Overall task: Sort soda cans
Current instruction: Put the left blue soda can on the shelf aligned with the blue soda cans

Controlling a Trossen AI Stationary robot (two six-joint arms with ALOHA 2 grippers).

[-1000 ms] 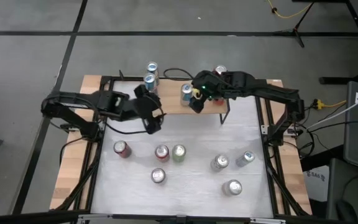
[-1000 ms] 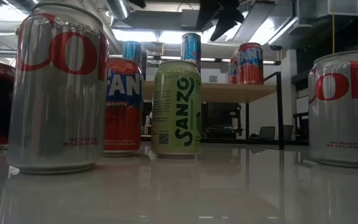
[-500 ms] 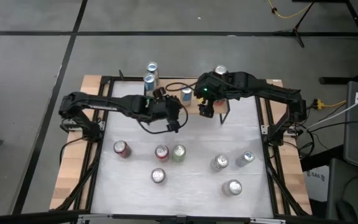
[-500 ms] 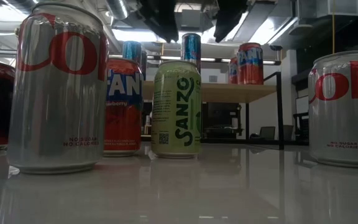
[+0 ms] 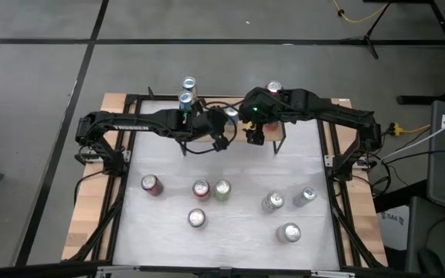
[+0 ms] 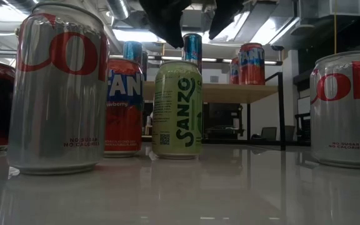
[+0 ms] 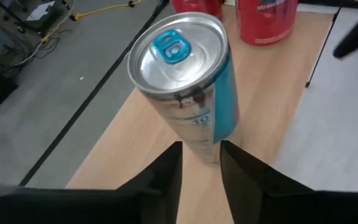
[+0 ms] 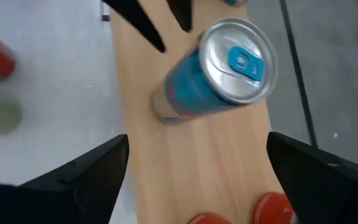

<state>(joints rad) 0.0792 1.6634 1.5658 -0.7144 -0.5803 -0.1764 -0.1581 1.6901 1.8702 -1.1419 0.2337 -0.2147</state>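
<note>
Two end effectors meet over a wooden shelf [image 5: 207, 133] at the back of the tabletop [image 5: 238, 224], both near one slim blue can [image 7: 188, 84].

Left end effector [image 7: 199, 165]: reaches in from the left arm in the high view. Its two dark fingers [image 7: 166, 171] stand beside the blue can's lower body, narrow gap, pads at or nearly at the can wall. Firm contact cannot be told. The can stands upright on the shelf, blue tab on its silver top.

Right end effector [image 8: 197, 168]: hovers above the same blue can [image 8: 219, 71], fingers spread wide, holding nothing, with the can lying ahead of them and clear of both.

Other cans on the shelf: two more blue ones [image 5: 187, 90] toward the left end, and red ones [image 7: 267, 18] just beyond the blue can, at the right end in the low view [image 6: 251, 64].

Loose cans on the tabletop, well apart from both end effectors:
- red can [image 5: 151, 184], left
- red can [image 5: 200, 189] touching or just beside a pale green can [image 5: 222, 189], centre
- silver-topped can [image 5: 197, 218] nearer the front
- three more cans [image 5: 287, 232] on the right side

Low view: a large silver can [image 6: 58, 87] sits closest, and the green can [image 6: 177, 109] reads SANZO.
</note>
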